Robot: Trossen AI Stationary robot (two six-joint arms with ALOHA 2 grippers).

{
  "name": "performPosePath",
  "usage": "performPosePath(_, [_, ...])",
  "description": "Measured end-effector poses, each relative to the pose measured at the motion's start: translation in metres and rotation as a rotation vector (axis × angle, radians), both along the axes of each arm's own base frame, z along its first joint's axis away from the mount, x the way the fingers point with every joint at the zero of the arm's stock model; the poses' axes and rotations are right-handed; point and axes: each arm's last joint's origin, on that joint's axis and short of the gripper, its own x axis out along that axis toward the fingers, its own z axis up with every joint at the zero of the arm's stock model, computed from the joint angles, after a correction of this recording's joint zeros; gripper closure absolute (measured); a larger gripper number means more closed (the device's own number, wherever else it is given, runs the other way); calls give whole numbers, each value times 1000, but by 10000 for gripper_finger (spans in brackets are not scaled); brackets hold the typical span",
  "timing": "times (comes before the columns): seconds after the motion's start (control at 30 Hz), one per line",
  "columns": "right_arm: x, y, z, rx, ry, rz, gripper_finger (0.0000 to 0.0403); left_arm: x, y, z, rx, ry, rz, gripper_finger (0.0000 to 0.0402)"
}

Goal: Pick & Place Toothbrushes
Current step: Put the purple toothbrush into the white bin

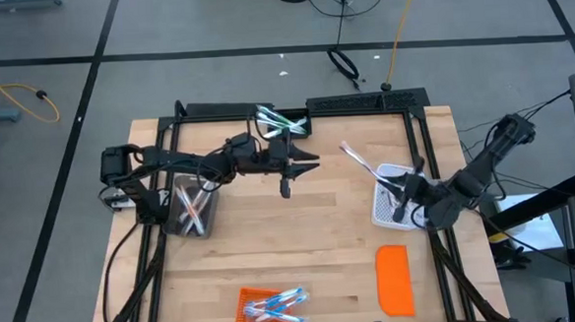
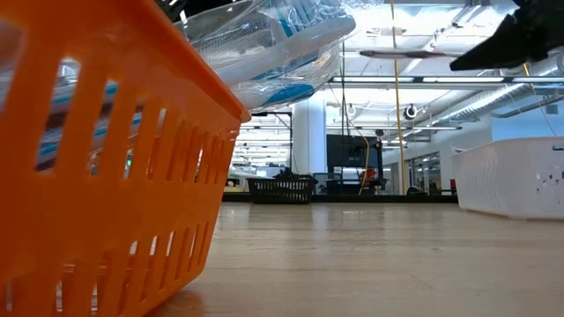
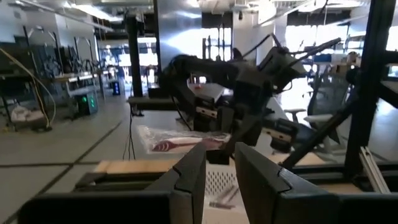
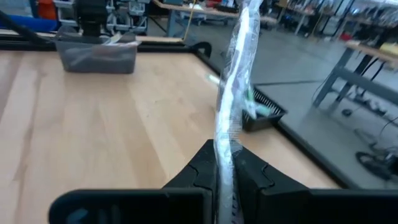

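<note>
The right gripper (image 4: 225,163), over the white mesh basket (image 1: 387,207), is clamped tight on a wrapped toothbrush (image 4: 233,93) held nearly level, while the left gripper (image 3: 219,163) hangs mid-table, fingers slightly parted and empty.

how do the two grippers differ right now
The right gripper is shut on a wrapped toothbrush; the left gripper holds nothing, fingers slightly apart. The right hangs over the white basket at the table's right edge; the left is over bare wood near the middle. Both have dark fingers.
</note>
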Motion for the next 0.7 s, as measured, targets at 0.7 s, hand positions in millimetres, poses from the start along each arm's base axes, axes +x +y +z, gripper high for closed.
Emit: performPosePath(0.7, [-36,-15,-1,348,318,3,390,1,-1,-13,-30,138,-3,316])
